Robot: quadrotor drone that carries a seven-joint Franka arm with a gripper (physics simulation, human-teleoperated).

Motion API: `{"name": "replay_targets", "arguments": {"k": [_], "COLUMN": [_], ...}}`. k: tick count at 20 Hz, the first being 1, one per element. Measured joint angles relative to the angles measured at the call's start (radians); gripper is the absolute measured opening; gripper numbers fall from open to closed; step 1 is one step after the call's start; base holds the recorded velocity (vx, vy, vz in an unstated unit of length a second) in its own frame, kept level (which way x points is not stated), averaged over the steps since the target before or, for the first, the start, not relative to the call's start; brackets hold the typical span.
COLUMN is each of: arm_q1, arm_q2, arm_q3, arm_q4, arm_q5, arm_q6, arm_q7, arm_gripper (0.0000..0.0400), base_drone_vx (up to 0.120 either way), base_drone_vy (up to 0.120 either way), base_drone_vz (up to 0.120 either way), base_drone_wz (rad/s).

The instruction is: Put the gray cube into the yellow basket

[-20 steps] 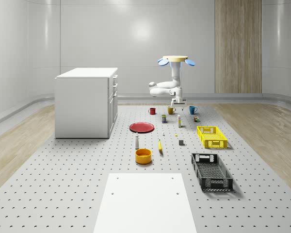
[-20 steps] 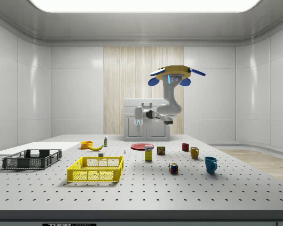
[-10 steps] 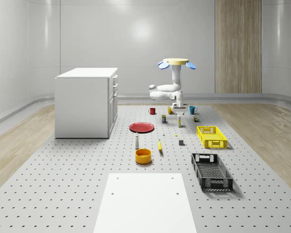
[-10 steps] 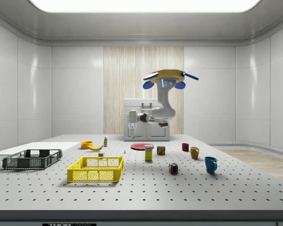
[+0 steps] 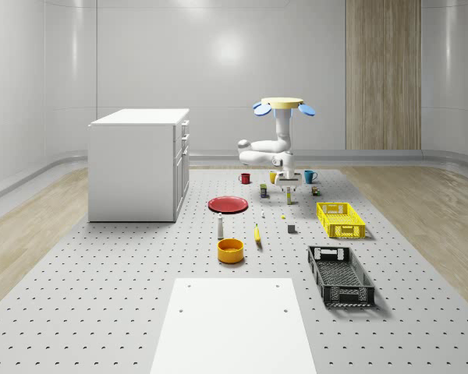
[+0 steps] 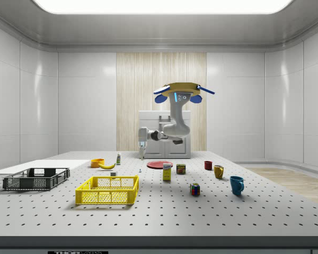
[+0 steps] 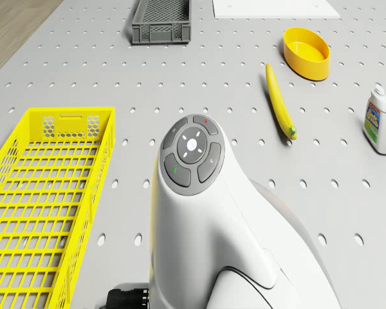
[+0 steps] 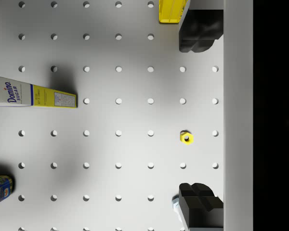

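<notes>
Hovering well above the gray perforated table (image 5: 101, 296), my yellow-topped quadrotor drone (image 5: 282, 104) sits over the far half of the surface, with the white jointed arm (image 6: 172, 124) folded beneath it. From the side I see the two-finger gripper (image 6: 142, 152) hanging down over the table to the left of the red round plate (image 6: 159, 164). In the whole-scene view the gripper (image 5: 289, 185) is just above the yellow and white sugar box (image 5: 288, 198). Looking along the wrist, I see both black fingers (image 8: 200, 30) spread wide apart with nothing between them except bare table and a small yellow nut (image 8: 186, 137). The gripper (image 8: 200, 115) hangs clear of the surface.

The small gray cube (image 5: 292, 228) rests on the table, nearer the front edge than the gripper and well apart from it. It lies just beside the yellow plastic mesh basket (image 5: 340, 219), which stands by the table's right edge in the whole-scene view. The cube is outside the basket. From the drone's camera I see the basket (image 7: 45, 199) beside the arm's wrist, and beyond it a yellow banana (image 7: 279, 102), a round yellow bowl (image 7: 306, 53), a white bottle (image 7: 376, 121) and a dark gray mesh crate (image 7: 161, 20). The wrist view also catches the sugar box (image 8: 31, 96) standing upright on the table.
</notes>
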Motion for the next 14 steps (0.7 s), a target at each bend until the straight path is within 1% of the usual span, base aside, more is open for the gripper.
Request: {"name": "replay_targets", "arguments": {"k": [8, 10, 11, 14], "arm_q1": [-0.005, -0.006, -0.006, -0.008], "arm_q2": [-0.019, -0.024, -0.026, -0.033], "arm_q3": [0.003, 0.004, 0.005, 0.006], "arm_q4": [0.001, 0.001, 0.001, 0.002], "arm_q5": [0.008, 0.01, 0.011, 0.014], "arm_q6": [0.018, 0.022, 0.025, 0.031], "arm_q7": [0.004, 0.005, 0.005, 0.006], "arm_gripper": [0.04, 0.04, 0.04, 0.04], "base_drone_vx": [0.12, 0.12, 0.12, 0.12], "base_drone_vy": [0.0, -0.12, -0.12, 0.0], "base_drone_vz": [-0.12, -0.12, -0.04, 0.0], "base_drone_wz": [0.0, 0.0, 0.0, 0.0]}}
